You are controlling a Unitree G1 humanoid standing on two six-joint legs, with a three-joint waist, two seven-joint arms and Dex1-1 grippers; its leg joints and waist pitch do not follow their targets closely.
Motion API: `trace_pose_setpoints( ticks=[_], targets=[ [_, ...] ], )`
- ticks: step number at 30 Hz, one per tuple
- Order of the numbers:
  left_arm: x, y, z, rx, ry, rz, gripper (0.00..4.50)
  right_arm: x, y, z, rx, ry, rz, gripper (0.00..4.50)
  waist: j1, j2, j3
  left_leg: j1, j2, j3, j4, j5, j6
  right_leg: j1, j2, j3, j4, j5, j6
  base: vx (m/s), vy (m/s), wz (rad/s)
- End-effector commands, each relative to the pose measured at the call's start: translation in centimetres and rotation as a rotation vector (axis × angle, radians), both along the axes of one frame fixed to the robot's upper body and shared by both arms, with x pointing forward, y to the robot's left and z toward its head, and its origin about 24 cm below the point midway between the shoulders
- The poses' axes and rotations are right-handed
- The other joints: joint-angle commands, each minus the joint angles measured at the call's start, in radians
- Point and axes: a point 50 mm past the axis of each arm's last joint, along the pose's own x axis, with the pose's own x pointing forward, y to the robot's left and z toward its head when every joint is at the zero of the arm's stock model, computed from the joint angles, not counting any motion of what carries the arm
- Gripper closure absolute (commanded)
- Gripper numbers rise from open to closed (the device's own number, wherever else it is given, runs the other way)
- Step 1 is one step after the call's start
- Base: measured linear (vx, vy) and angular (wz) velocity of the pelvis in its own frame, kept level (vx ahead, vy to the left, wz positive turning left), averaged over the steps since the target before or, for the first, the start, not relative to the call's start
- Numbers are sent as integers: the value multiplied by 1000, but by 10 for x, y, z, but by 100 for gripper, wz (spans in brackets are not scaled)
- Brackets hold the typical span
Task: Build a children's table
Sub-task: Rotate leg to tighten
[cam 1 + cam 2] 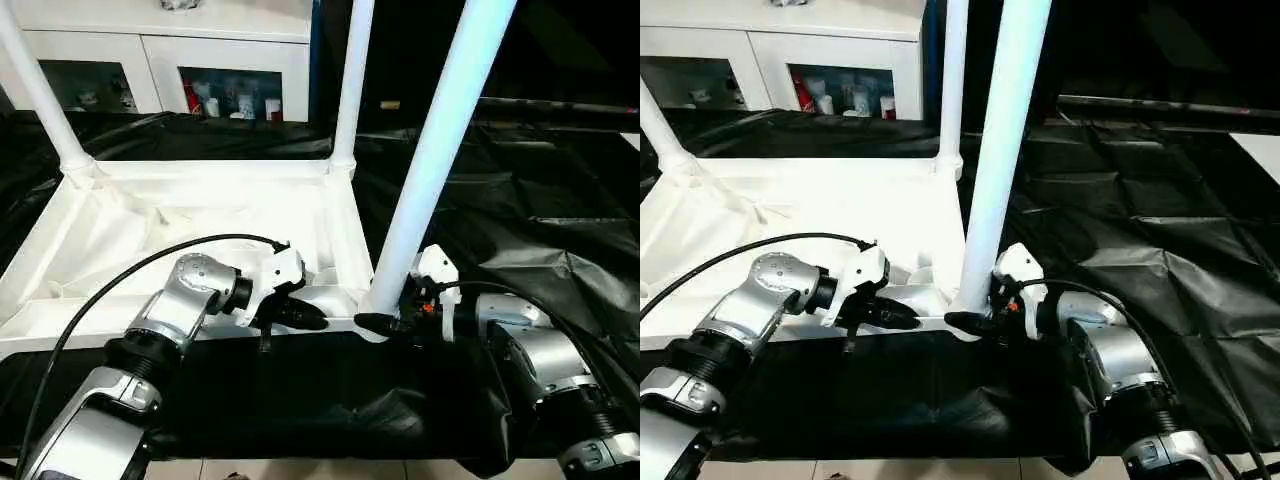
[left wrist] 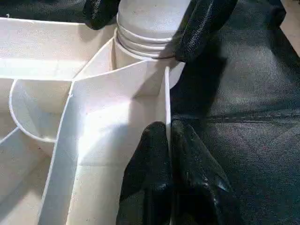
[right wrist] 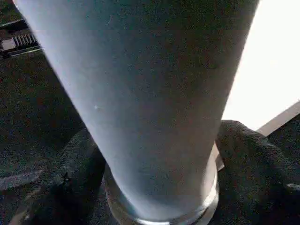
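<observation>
Left claw: closed, fingers pinching the tabletop rim wall, lower centre.
Right claw: closed around near leg base at corner socket.

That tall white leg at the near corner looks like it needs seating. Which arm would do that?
Probably the right. Its end effector is already clamped around the base of the leg at the corner socket, while the left end effector pinches the tabletop rim, steadying it.

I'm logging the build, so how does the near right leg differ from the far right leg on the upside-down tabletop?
The near right leg leans and has the right end effector closed around its base; the far right leg stands nearly upright, ungripped. The near leg looks thicker, being closer to the camera. Both are white tubes standing in corner sockets of the tabletop.
</observation>
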Motion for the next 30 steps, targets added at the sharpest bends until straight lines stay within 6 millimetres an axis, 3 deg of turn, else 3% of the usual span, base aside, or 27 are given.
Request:
trace_pose_setpoints(
  ticks=[1,4,11,14,16,18,19,20,21,23,24,26,29,30],
  targets=[
    [-4,1,-2,-37,37,-7,450,-1,-1,1,-11,2,16,109,2,-7,-54,11,41,-16,-66,-192,34,48,-56,38,-68,-147,-234,0,0,0],
    [-4,2,-1,-37,37,-4,450,-2,0,0,-17,5,25,131,3,-10,-56,8,39,-14,-62,-152,53,50,-54,37,-60,-81,-248,0,0,0],
    [-2,3,-4,-30,25,50,450,1,1,-6,-11,12,-35,172,3,-7,-55,8,40,-14,-61,-156,56,50,-55,37,-62,-103,-249,0,0,0],
    [8,2,-11,28,-22,170,450,7,2,-17,-17,10,-203,175,-3,-8,-51,9,38,-16,-65,-186,33,46,-57,38,-70,-166,-234,0,0,0],
    [17,-4,-14,49,-53,275,450,12,7,-26,-30,16,-355,176,-9,-11,-46,15,37,-18,-72,-246,4,41,-56,39,-83,-276,-204,0,0,0],
    [25,-12,-15,63,-77,369,450,17,13,-30,-38,25,-485,177,-13,-7,-43,22,35,-22,-77,-291,-20,36,-57,39,-91,-362,-177,0,0,0],
    [27,-17,-15,64,-79,396,450,20,17,-31,-36,32,-541,177,-13,-11,-45,22,36,-24,-78,-298,-29,36,-59,39,-93,-385,-163,0,0,0],
    [28,-20,-15,64,-79,408,450,21,19,-32,-34,37,-573,178,-12,-11,-45,23,35,-24,-77,-300,-28,35,-57,40,-94,-386,-158,0,0,0],
    [31,-29,-15,63,-80,441,450,25,24,-32,-39,39,-644,178,-14,-4,-46,22,35,-24,-79,-300,-29,32,-59,42,-94,-375,-159,0,0,0],
    [33,-43,-16,73,-86,486,450,31,34,-33,-34,55,-747,178,-15,-9,-45,21,34,-23,-78,-299,-30,32,-57,42,-95,-369,-159,0,0,0],
    [34,-50,-17,79,-90,491,450,33,39,-33,-32,65,-783,178,-12,-2,-48,24,33,-24,-77,-297,-31,31,-58,43,-96,-361,-159,0,0,0],
    [32,-63,-18,95,-90,477,450,37,51,-30,-30,55,-801,178,-12,-3,-47,22,32,-23,-78,-293,-26,31,-55,43,-96,-331,-160,0,0,0],
    [33,-66,-19,118,-104,462,450,38,60,-26,-9,35,-759,178,-3,-4,-48,19,31,-21,-77,-280,-13,36,-54,43,-93,-289,-156,0,0,0],
    [33,-64,-19,121,-104,449,450,38,63,-20,27,8,-704,122,-2,-1,-49,19,31,-21,-77,-276,-10,38,-54,43,-92,-274,-156,0,0,0]
  ],
)
